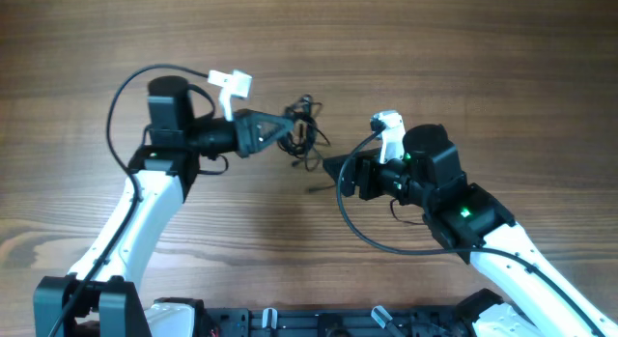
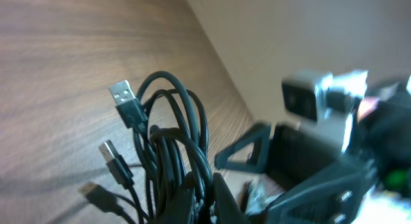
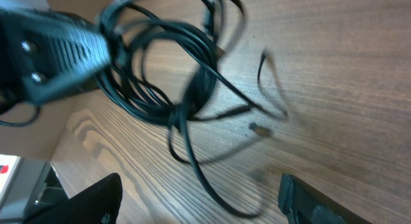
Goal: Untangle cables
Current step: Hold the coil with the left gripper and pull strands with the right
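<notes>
The cables are a bunch of thin black wires looped together just left of the table's middle. My left gripper is shut on the bunch from the left and lifts it off the wood. In the left wrist view the loops rise from between the fingertips, with silver USB plugs sticking out. My right gripper stands open just right of the bunch, holding nothing. In the right wrist view the tangle hangs from the left gripper, and one loose strand trails down between my wide-apart right fingers.
Bare wooden table all round. The thicker black cords of the arms arch beside each wrist. The right arm fills the right side of the left wrist view, close to the bunch.
</notes>
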`<state>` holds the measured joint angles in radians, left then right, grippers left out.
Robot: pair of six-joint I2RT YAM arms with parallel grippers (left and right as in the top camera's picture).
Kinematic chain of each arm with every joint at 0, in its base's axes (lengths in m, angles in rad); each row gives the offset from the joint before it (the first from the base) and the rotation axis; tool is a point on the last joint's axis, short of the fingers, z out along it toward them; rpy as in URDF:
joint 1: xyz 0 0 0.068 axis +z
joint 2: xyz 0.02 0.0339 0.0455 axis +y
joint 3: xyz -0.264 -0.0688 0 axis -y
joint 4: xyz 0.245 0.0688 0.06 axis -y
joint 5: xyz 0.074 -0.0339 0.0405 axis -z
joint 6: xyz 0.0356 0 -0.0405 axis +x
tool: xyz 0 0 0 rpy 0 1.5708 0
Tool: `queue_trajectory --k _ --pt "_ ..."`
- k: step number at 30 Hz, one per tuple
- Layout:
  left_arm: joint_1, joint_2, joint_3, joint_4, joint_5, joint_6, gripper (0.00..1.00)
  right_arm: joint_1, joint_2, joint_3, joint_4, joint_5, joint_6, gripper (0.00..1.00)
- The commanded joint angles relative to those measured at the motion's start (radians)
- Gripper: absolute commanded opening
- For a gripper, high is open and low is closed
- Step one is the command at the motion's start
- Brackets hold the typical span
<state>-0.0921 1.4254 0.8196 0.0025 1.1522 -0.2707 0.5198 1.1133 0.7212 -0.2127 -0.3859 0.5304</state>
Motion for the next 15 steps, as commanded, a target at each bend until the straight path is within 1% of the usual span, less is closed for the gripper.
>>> queue_trajectory --k 1,3,5,7,10,12,13,15 --pt "-0.056 0.002 0.009 0.006 0.041 0.337 0.04 -0.004 -0.023 -0.002 0.009 -0.019 -0.05 0.82" --pt "-0.082 0.002 0.009 0.006 0.04 0.413 0.04 -0.004 -0.011 -0.003 0.01 -0.018 -0.118 0.82" --pt "-0.089 0.002 0.009 0.006 0.039 0.457 0.04 -0.004 -0.002 -0.002 0.009 -0.014 -0.152 0.84" --pt "-0.086 0.002 0.009 0.007 0.013 0.459 0.04 -0.004 0.005 -0.003 0.01 -0.003 -0.165 0.9" --pt "-0.075 0.002 0.009 0.018 -0.002 0.458 0.04 -0.004 0.011 -0.003 0.01 0.027 -0.165 0.91" --pt "-0.066 0.0 0.009 0.042 -0.001 0.423 0.04 -0.004 0.022 -0.003 0.014 0.027 -0.165 0.91" --pt "-0.063 -0.001 0.009 0.064 -0.001 0.38 0.04 -0.002 0.034 -0.003 0.014 0.027 -0.17 0.93" --pt "-0.062 -0.007 0.009 0.1 0.0 0.289 0.04 -0.002 0.065 -0.003 0.021 0.027 -0.246 1.0"
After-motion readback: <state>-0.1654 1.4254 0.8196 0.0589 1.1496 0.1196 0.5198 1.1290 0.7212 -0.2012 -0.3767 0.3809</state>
